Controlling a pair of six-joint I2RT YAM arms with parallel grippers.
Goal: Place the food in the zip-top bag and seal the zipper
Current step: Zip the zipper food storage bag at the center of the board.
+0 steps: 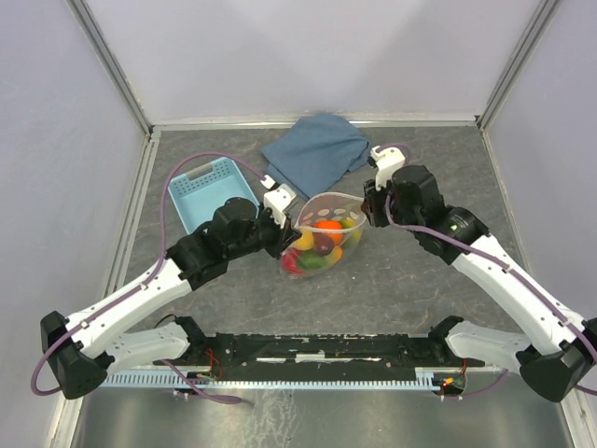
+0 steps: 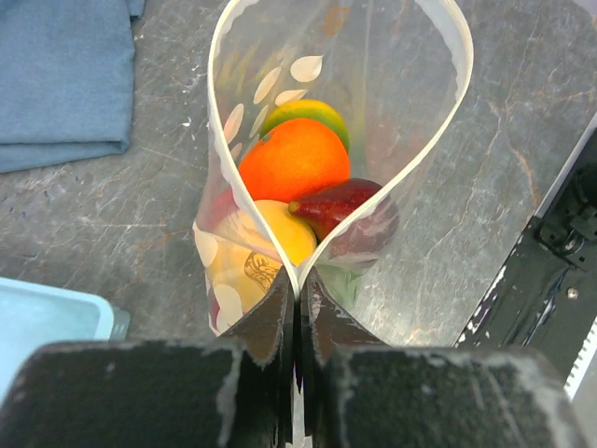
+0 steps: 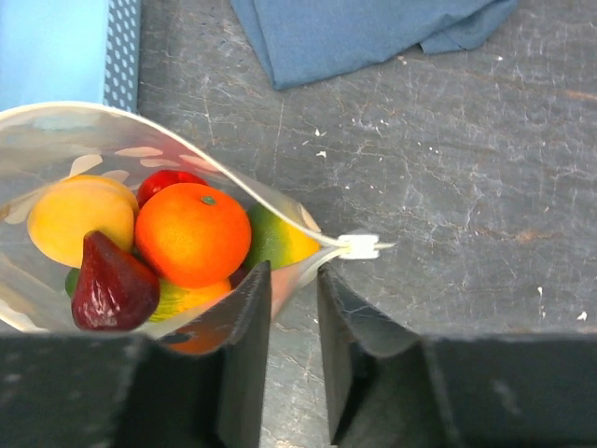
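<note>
1. The left gripper (image 2: 297,291) is clamped tight on the near end of the zip-top bag (image 2: 410,56), with both sides of the rim pinched flat between its fingers (image 2: 270,322).
2. The right gripper (image 3: 292,273) has its jaws apart at the bag's opposite end. The rim crosses the gap just above the tips, and nothing is gripped (bare table shows between the fingers).
3. The zipper (image 2: 455,103) runs as a pale strip around the mouth, which gapes in a teardrop shape. A small white end tab (image 3: 360,245) sits at the corner on the right gripper's side.
4. The food is inside the bag: orange fruit (image 2: 294,161), green fruit (image 2: 306,112), dark red-purple fruit (image 2: 336,201) and yellow fruit (image 2: 280,233), with a bit of red fruit (image 3: 168,180) behind.
5. The yellow fruit carries a small printed mark, too small to read.
6. The bag is held up over the grey table (image 1: 410,280) between the two grippers, just in front of the blue cloth (image 1: 315,149) and right of the light-blue basket (image 1: 213,191).
</note>
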